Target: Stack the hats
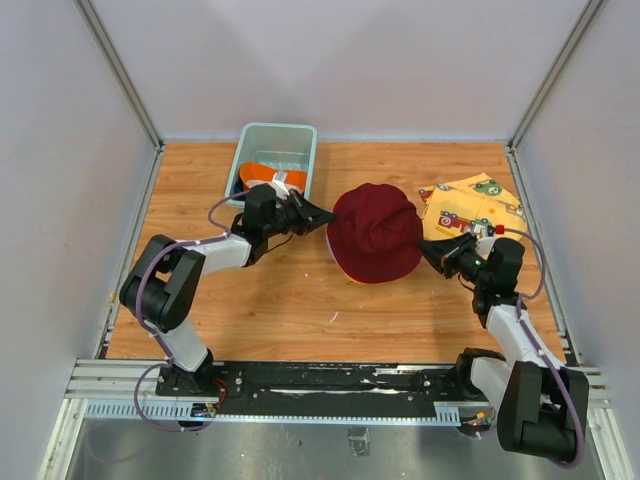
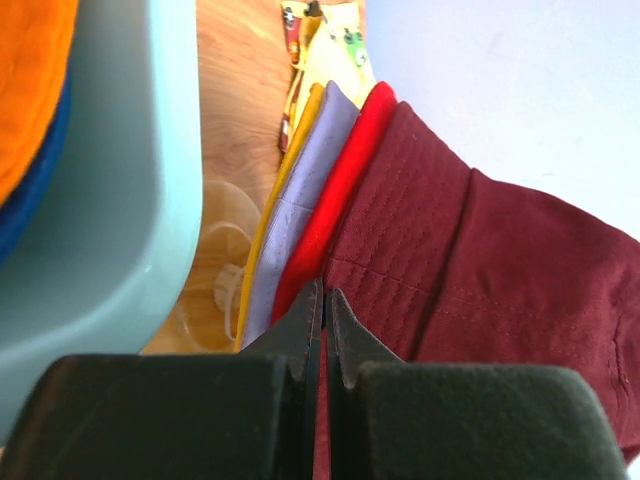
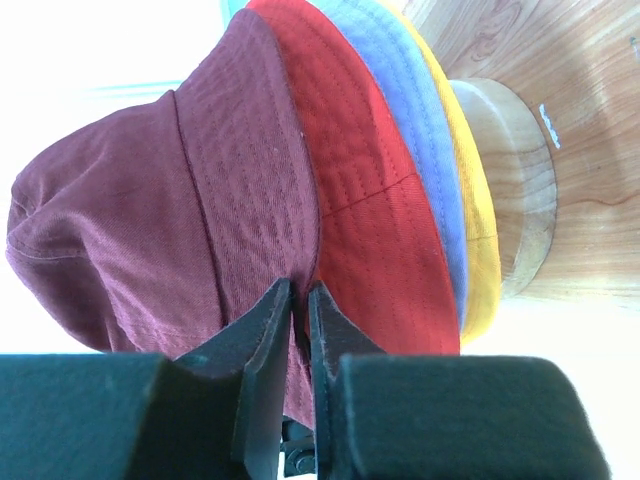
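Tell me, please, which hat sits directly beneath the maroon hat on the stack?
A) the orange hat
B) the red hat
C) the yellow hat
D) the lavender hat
B: in the right wrist view the red hat has its brim right under that of the maroon hat, with the lavender hat and then the yellow hat further down.

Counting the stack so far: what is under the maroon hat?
Below the maroon hat show the brims of a red hat, a lavender hat and a yellow hat, then a clear stand. Their crowns are covered.
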`<action>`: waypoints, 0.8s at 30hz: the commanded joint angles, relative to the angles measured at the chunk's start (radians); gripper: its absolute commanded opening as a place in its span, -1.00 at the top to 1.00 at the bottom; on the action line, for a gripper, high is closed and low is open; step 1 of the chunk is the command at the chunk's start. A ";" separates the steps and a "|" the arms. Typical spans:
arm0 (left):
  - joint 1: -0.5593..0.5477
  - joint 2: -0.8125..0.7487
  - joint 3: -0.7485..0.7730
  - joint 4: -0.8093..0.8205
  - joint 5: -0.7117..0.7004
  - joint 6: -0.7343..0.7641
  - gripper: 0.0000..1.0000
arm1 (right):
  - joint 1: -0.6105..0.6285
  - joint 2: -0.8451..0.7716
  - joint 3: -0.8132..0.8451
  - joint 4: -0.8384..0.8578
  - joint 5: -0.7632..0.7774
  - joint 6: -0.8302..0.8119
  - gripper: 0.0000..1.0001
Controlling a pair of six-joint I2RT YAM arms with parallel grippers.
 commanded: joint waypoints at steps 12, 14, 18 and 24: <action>0.002 0.036 0.140 -0.418 -0.064 0.248 0.99 | -0.033 0.108 -0.052 -0.033 0.043 -0.099 0.98; 0.002 0.047 0.149 -0.435 -0.063 0.262 0.99 | -0.035 0.135 -0.045 -0.032 0.047 -0.110 0.99; 0.002 0.067 0.157 -0.464 -0.065 0.283 0.99 | -0.037 0.191 -0.035 -0.017 0.047 -0.123 0.99; 0.002 0.102 0.157 -0.472 -0.058 0.299 0.99 | -0.039 0.244 -0.026 -0.005 0.052 -0.135 0.99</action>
